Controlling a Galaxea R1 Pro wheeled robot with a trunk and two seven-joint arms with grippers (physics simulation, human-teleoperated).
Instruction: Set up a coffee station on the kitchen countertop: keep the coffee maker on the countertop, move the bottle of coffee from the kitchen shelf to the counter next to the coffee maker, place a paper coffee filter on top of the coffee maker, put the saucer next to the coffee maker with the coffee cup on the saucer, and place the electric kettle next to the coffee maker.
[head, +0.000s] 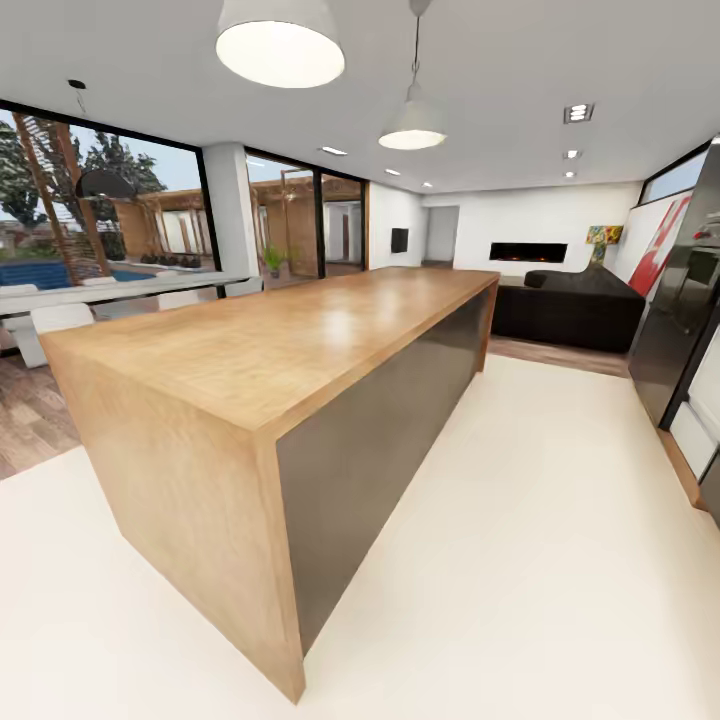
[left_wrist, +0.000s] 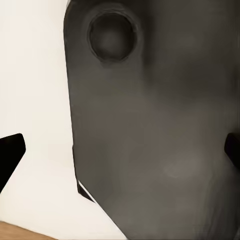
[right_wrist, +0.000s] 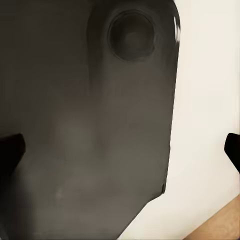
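Both claws (left_wrist: 120, 150) (right_wrist: 120, 147) gape empty over pale floor (head: 560, 560) beside wooden island (head: 270, 350).

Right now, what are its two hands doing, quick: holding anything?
Left gripper: open, fingers spread wide, holding nothing.
Right gripper: open, fingers spread wide, holding nothing.

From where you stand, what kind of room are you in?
Probably an open-plan kitchen and living area: a long light-wood island block, a dark sofa beneath a wall fireplace, and white pendant lamps overhead.
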